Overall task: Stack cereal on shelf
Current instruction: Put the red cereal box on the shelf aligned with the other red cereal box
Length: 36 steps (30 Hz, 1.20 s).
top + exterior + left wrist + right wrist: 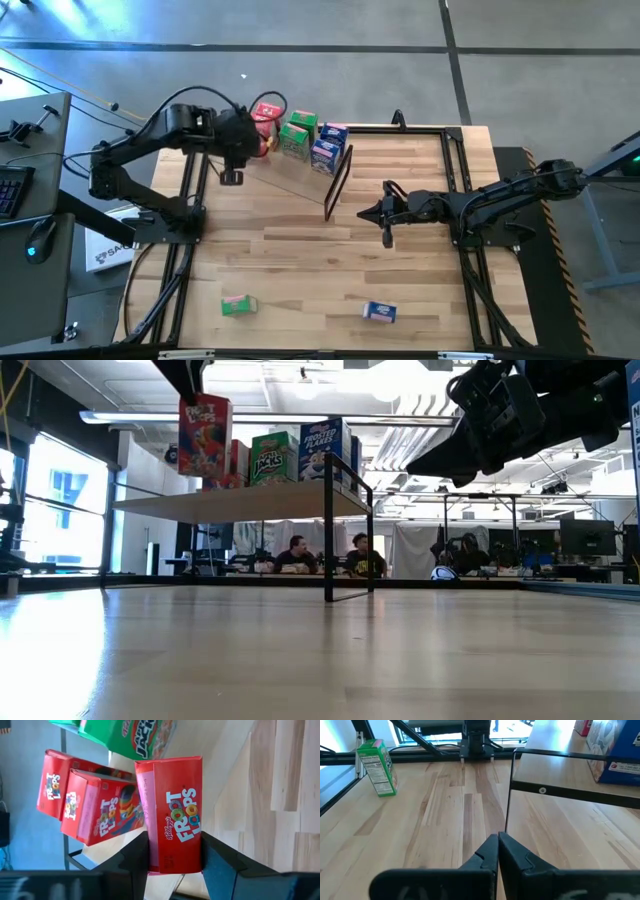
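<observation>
Red cereal box (175, 815) held upright over the shelf (230, 503); green, blue boxes already there

1. The left gripper (175, 865) is clamping a red box (176, 815) at bottom center.
2. Two red boxes (95, 802) are leaning at left.
3. A green box (132, 737) is showing at top.

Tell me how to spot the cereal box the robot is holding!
Find the raised light plywood shelf with its black metal frame. At its end, the left gripper holds one red Froot Loops cardboard box between its jaws. The other red boxes sit ungripped.
</observation>
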Available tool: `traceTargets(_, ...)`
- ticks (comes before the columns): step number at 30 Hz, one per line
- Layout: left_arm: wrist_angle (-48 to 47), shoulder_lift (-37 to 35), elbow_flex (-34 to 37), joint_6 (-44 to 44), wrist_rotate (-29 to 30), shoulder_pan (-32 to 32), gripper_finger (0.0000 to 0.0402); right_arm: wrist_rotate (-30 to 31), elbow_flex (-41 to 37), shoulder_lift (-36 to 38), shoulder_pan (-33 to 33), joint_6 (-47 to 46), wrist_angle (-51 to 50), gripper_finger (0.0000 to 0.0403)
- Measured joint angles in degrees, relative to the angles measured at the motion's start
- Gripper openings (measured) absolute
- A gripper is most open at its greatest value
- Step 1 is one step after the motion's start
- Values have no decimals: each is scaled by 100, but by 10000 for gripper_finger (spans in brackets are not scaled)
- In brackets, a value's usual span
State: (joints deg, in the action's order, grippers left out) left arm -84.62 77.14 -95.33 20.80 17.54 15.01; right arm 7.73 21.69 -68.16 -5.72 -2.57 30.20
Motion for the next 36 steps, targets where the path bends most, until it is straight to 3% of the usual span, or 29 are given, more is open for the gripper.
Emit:
traceTargets(6, 135, -9, 86, 234, -55, 180, 142, 2, 0, 0, 0, 0, -15, 1)
traceTargets(17, 768, -449, 1197, 495, 10, 316, 142, 2, 0, 0, 0, 0, -13, 1)
traceTargets(24, 835, -597, 1239, 483, -53, 417, 149, 2, 0, 0, 0, 0, 9, 1)
traceTargets(36, 845, -597, 1239, 536, 144, 417, 203, 4, 0, -1, 0, 0, 49, 1)
